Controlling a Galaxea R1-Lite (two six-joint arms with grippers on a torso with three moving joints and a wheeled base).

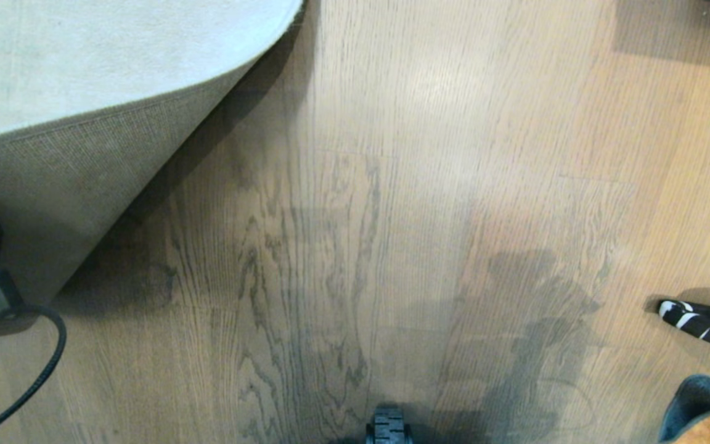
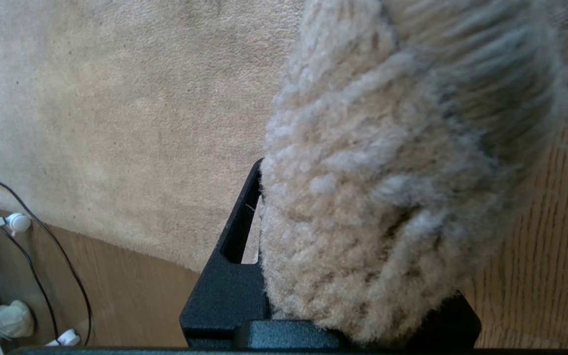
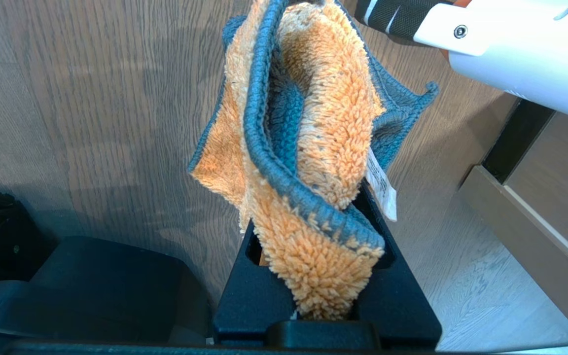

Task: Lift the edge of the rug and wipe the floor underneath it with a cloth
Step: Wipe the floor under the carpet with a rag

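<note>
A black-and-white striped handle (image 1: 697, 320) on a white tube w/ orange trim lies at the floor's right side. Black cable (image 2: 42, 256) by white rack feet runs beside pale green objects (image 2: 10, 318). Wood cabinet base (image 3: 535, 227) nearby.

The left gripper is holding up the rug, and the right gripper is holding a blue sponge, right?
Not quite. The left gripper does hold up the rug edge, but the right gripper holds an orange cloth with grey trim, as the right wrist view shows.
</note>
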